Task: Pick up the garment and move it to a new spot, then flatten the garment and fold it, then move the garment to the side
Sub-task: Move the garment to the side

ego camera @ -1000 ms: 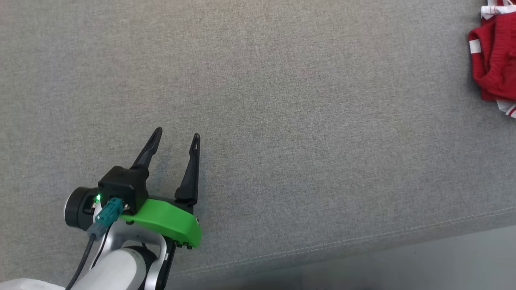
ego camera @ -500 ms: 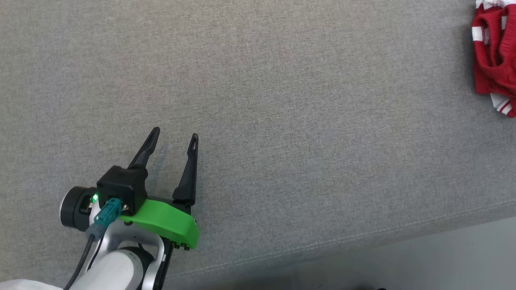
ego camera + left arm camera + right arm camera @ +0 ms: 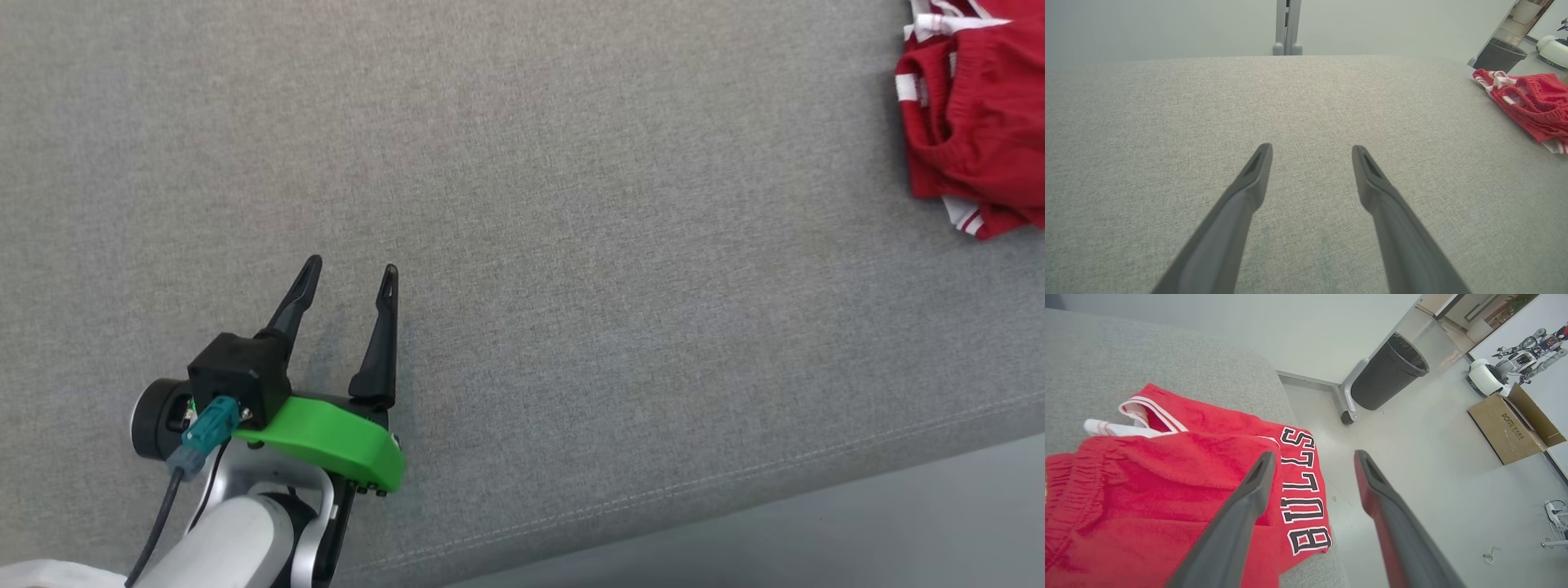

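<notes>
The grey padded surface (image 3: 571, 245) spreads wide before me. The red garment (image 3: 980, 122) lies bunched at its far right edge. My left gripper (image 3: 351, 266) is near left, fingers spread and empty. My right gripper (image 3: 1313, 454) hangs over the garment, also parted and gripping nothing.

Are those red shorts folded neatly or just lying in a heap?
Loosely heaped: the red shorts lie rumpled, layers overlapping unevenly, at a corner of the grey surface.

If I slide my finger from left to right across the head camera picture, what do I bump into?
First the left end effector → grey cushion → red garment.
</notes>
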Available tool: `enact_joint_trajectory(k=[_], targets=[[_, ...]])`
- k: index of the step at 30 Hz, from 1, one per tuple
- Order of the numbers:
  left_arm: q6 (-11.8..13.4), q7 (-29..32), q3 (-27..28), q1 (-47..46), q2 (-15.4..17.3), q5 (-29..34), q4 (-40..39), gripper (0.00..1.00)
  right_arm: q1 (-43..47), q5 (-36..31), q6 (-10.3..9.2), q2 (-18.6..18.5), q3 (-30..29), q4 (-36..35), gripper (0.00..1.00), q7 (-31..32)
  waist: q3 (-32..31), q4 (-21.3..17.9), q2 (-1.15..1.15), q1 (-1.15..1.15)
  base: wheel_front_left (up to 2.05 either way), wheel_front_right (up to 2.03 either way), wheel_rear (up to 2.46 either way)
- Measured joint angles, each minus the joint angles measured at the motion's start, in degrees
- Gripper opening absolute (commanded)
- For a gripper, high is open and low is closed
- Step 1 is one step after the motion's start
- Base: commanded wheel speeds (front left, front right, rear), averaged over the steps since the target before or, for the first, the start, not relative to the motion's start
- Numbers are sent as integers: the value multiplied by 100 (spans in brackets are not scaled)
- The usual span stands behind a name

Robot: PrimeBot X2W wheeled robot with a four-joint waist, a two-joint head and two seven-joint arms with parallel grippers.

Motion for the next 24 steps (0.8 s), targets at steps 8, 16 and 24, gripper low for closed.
enact_joint_trajectory(k=[8,16,24], targets=[[-268,-483,277,31,-232,-425,536,100,-20,659,-1,146,838,-739,100,-152,-549,-19,0,0,0,0,0],[-453,-993,704,260,-281,-822,1039,100,492,1391,-1,307,1306,-1432,100,-360,-1186,80,0,0,0,0,0],[-412,-1172,1068,684,-87,-1061,1437,100,1256,1722,-1,691,1248,-1805,100,-619,-1781,310,0,-1,0,0,0]])
